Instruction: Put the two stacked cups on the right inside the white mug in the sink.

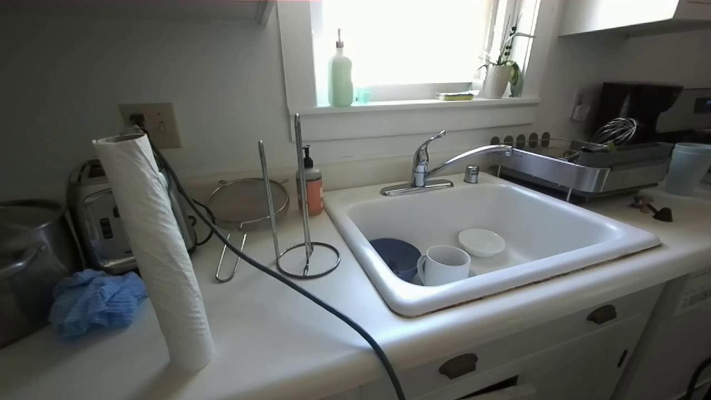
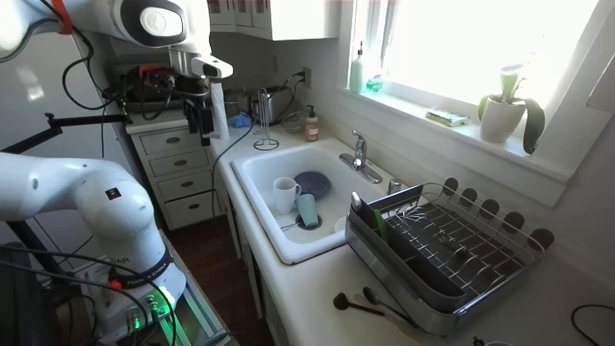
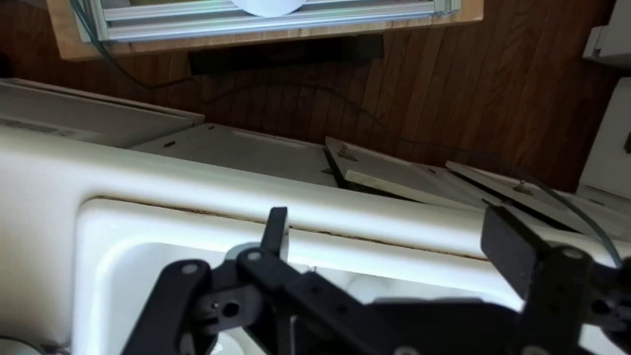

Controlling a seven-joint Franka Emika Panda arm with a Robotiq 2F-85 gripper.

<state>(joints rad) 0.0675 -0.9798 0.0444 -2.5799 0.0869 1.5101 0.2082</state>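
Kitchen sink (image 1: 533,273): white mug (image 2: 283,198) within
Stacked cups (image 2: 307,211): axis tilted, just beside the mug; nesting unclear
Gripper (image 3: 387,229): jaws spread, empty
Likely reach: down, toward the window (image 1: 405,44)

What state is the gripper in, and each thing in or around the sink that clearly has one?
Gripper: open, nothing held.
White mug: upright in the sink.
Light blue cup: seemingly on its side in the sink; whether a second is nested inside cannot be told.
Dark blue bowl: in the sink, way up unclear.
Faucet: no running water visible.
Paper towel roll: standing on end.
Blue cloth: crumpled.
Wall outlet: plug inserted.
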